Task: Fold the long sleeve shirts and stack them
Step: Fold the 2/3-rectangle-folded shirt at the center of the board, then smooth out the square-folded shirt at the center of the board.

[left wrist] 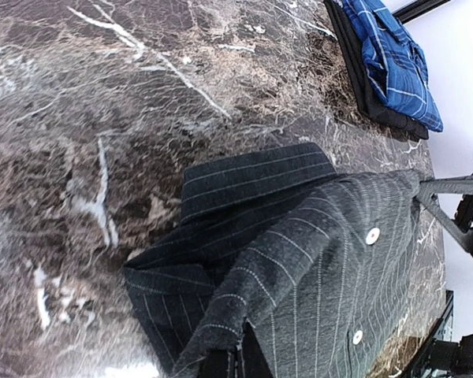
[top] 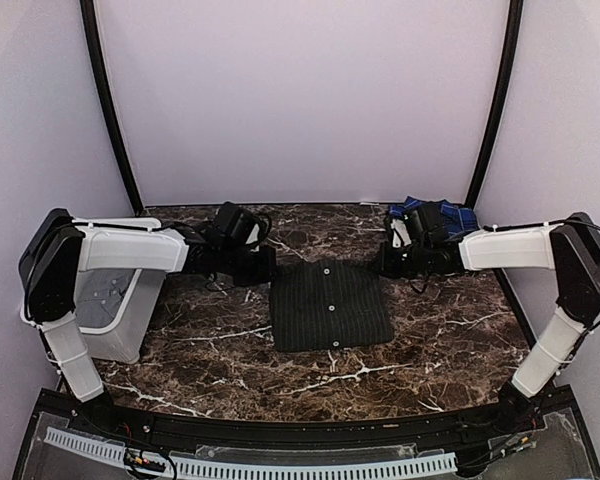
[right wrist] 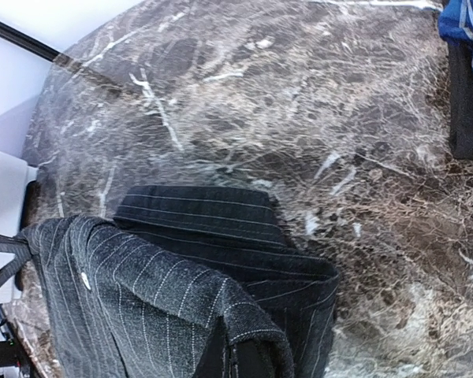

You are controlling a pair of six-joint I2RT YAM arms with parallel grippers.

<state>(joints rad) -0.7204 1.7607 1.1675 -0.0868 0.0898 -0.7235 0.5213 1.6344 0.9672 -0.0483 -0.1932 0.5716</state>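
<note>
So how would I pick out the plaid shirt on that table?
Look at the brown marble table, far right corner. The plaid shirt lies there. It is the only blue thing; the black pinstriped shirt lies mid-table.

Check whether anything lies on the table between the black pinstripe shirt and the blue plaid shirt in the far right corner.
Nothing visible does: bare marble table runs from the black pinstripe shirt to the blue plaid shirt. Only the right arm hangs its own wrist above that stretch.

Folded pinstripe shirt (top: 331,305) centre — plaid shirt (top: 466,214) far-right
</note>
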